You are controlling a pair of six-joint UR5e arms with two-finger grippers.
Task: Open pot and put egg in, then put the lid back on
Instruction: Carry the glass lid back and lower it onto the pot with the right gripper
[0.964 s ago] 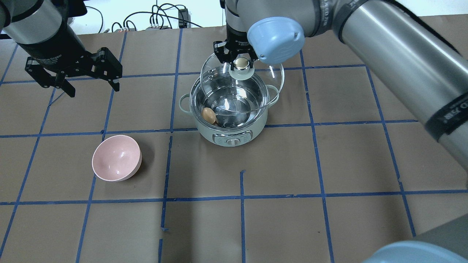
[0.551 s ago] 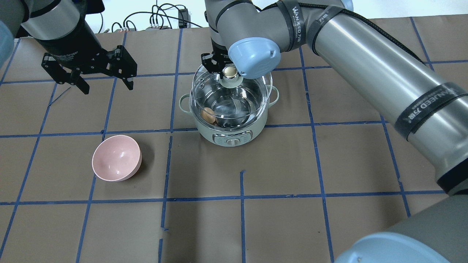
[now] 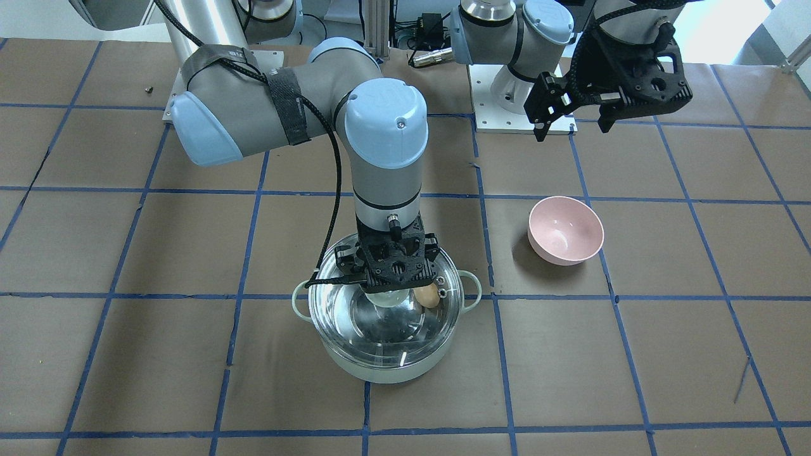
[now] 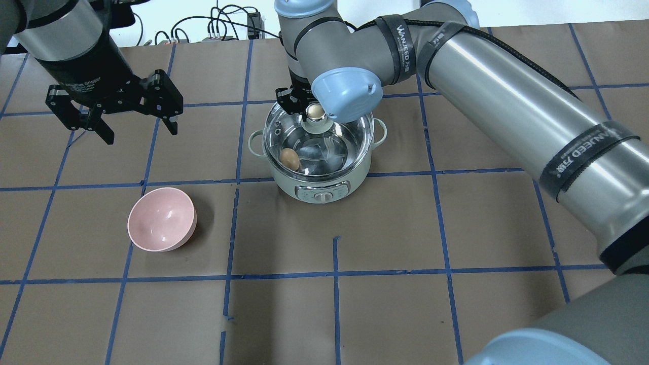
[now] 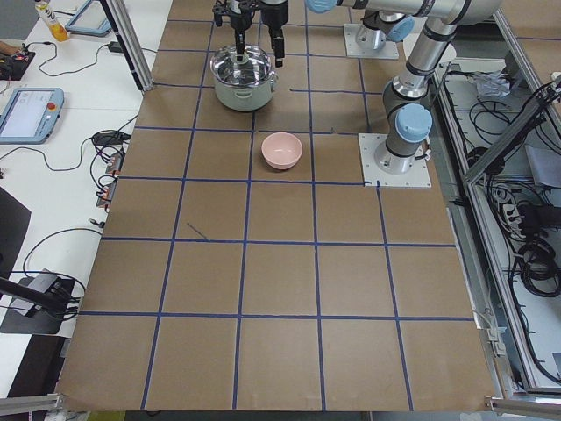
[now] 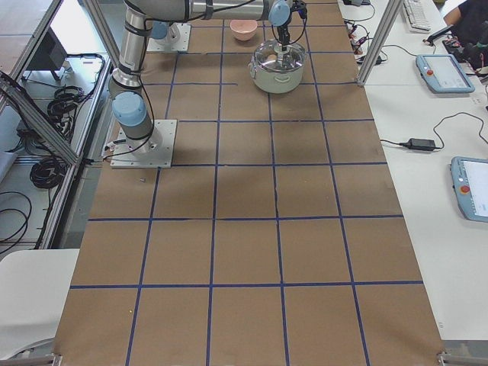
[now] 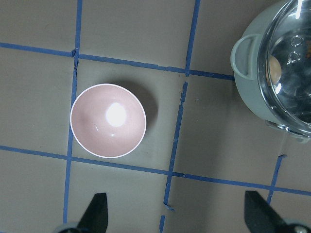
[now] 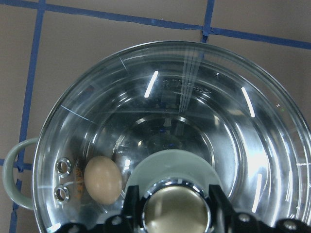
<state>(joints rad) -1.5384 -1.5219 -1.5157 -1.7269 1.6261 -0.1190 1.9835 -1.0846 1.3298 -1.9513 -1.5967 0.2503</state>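
The lid (image 4: 332, 147) now sits level and centred over the rim of the pot (image 4: 289, 185). 1 second ago it hung tilted and offset toward the far right side, so it has come down and slid into line. Whether its metal rim is fully seated all round I cannot tell. Through the glass, the egg (image 4: 290, 158) lies on the steel floor against the pot's left wall.

The right end effector (image 4: 315, 110) is still clenched on the lid's knob. I judge the task nearly done, with only letting go and lifting clear left.

The left end effector (image 4: 140, 132) hangs released and empty, well apart from the pot. The pink bowl (image 4: 161, 219) stands on the surface (image 4: 405, 228).
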